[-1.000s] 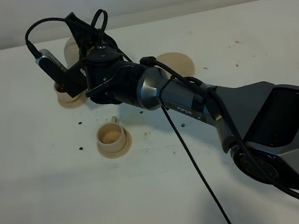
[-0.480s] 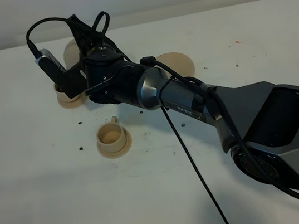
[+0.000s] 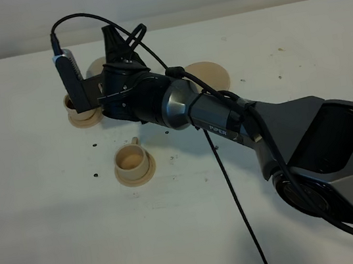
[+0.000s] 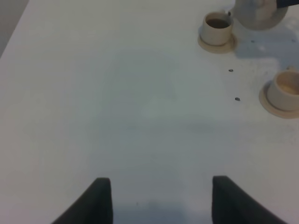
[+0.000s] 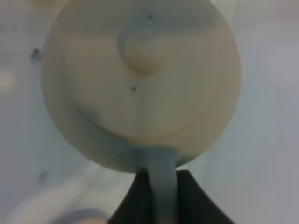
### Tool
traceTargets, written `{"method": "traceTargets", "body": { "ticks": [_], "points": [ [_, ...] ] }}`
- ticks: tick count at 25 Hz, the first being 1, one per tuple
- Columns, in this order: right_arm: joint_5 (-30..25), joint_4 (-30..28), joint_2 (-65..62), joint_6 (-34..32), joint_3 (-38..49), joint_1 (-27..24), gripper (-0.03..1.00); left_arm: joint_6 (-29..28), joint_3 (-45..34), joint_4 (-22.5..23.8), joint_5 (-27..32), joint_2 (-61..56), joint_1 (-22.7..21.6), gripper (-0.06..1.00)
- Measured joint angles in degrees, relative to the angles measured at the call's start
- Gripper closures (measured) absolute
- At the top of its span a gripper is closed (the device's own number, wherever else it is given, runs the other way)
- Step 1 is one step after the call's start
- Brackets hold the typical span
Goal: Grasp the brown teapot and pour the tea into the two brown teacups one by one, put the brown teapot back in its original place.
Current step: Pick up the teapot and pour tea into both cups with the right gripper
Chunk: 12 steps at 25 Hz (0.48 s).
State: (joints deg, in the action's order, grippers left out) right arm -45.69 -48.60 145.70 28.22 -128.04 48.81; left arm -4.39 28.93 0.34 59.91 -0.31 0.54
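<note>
The brown teapot (image 5: 145, 88) hangs above the table beside the far teacup, and my right gripper (image 5: 163, 189) is shut on its loop handle. From the high camera only a sliver of the teapot (image 3: 95, 68) shows behind the right wrist. The far teacup (image 4: 217, 25) stands on its saucer with dark tea in it, and the teapot (image 4: 259, 11) is just beside and above it. The near teacup (image 3: 132, 160) sits on its saucer closer to the table's front. The wide saucer (image 3: 213, 73) lies partly behind the right arm. My left gripper (image 4: 159, 200) is open over bare table.
The right arm (image 3: 241, 119) stretches diagonally from the lower right across the table, its black cable (image 3: 237, 202) trailing toward the front edge. A few small dark specks (image 4: 231, 70) lie near the cups.
The right wrist has rolled, so its camera stands more upright, and the teapot has swung slightly right, away from the far teacup. The cups and the left gripper have not moved.
</note>
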Motion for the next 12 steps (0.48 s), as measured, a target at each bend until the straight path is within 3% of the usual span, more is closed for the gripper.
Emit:
{"method": "traceTargets", "body": {
  "ticks": [12],
  "points": [
    [-2.0,5.1,-0.1,-8.3,0.0,0.0,0.85,0.0,0.0,0.0,0.0,0.0,0.0,0.47]
  ]
}}
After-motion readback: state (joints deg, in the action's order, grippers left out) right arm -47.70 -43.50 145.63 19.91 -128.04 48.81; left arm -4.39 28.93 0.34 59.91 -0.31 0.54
